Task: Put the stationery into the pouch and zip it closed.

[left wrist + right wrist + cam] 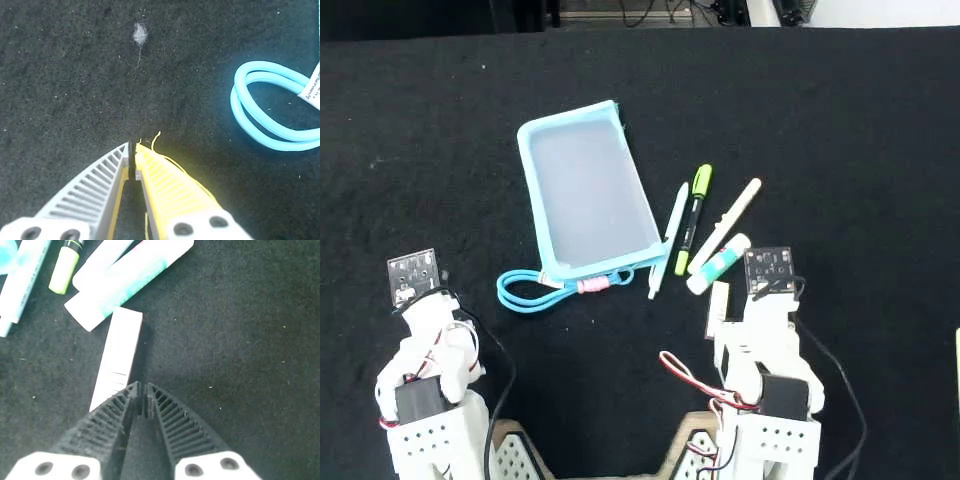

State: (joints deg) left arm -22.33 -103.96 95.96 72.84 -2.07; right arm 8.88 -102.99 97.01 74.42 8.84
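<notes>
Resting beside white bar [118, 355], right gripper [142, 386] closed, left gripper [132, 145] closed near blue cord [238, 102]

A light-blue pouch [588, 190] with a frosted face lies flat and tilted, its blue cord loop [525, 290] trailing from the near end. Fanned out just beside it lie a white pen [668, 240], a green highlighter [694, 215], a cream stick [730, 220], a white-and-teal glue stick [718, 264] and a flat white bar [719, 298]
</notes>
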